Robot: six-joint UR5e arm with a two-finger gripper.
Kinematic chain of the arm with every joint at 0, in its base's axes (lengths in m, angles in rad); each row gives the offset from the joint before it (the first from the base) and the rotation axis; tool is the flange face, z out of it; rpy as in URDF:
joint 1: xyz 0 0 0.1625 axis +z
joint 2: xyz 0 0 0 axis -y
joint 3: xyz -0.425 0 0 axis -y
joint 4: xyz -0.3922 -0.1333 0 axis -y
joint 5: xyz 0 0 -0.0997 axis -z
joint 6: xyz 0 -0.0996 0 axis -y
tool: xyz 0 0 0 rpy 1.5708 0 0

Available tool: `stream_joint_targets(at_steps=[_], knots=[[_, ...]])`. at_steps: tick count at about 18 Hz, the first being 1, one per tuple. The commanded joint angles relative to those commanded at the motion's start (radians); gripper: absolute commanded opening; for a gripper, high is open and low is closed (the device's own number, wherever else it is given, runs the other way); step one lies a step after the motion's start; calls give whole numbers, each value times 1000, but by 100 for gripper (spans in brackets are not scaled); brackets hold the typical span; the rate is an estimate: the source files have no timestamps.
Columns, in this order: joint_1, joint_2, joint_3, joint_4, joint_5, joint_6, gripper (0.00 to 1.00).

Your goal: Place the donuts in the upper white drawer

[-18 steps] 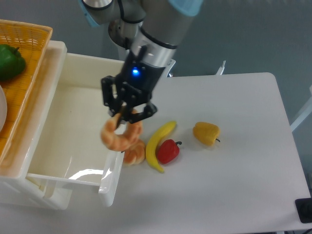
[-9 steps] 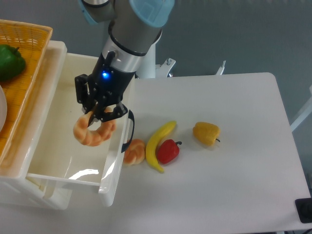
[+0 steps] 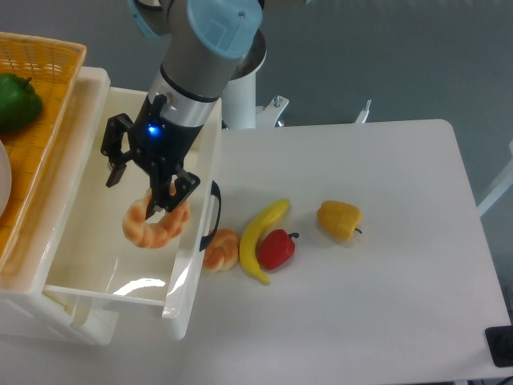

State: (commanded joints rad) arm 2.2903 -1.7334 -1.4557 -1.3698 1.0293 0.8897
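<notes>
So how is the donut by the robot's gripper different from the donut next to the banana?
The donut under the gripper is over the open upper white drawer, while the other donut lies on the table beside the banana. The first is partly covered by a gripper finger; the second is partly hidden behind the drawer's front. Both are golden-brown and glossy.

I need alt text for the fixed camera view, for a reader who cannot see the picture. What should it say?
A robot arm's two-finger gripper is over the open upper white plastic drawer, its fingers spread, with a golden-brown ring donut just under it. On the white table beside the drawer lie a second donut, a yellow banana, a red pepper and a yellow pepper.
</notes>
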Motion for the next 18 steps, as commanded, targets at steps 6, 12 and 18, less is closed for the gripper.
stream_joint_targets(at_steps=[6,12,18], knots=[[-17,2,-9,-6,3,0,100],[40,-12,8,5,8,5,100],[217,-57,37,11,11,124,100]])
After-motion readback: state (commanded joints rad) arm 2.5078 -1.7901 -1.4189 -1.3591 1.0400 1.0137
